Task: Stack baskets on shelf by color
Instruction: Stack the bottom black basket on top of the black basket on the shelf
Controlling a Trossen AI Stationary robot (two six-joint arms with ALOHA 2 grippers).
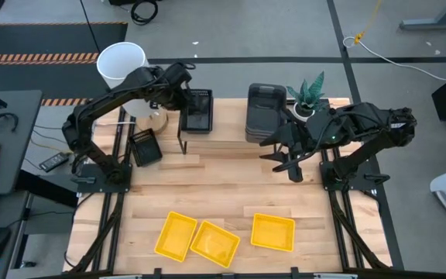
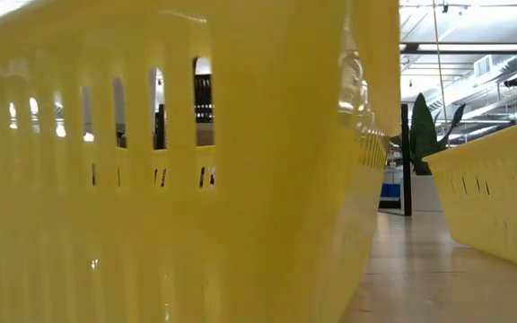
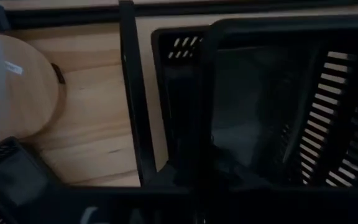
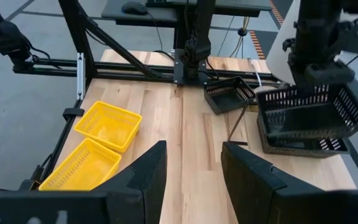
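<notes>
Under the left claw [image 1: 186,94], seemingly gripped, a black basket [image 1: 198,112].

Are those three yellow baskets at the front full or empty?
Empty: from above, each yellow basket shows only its bare floor.

Glossy yellow plastic baskets [image 1: 273,232], pale wood table [image 1: 231,194] — smooth, matt
</notes>
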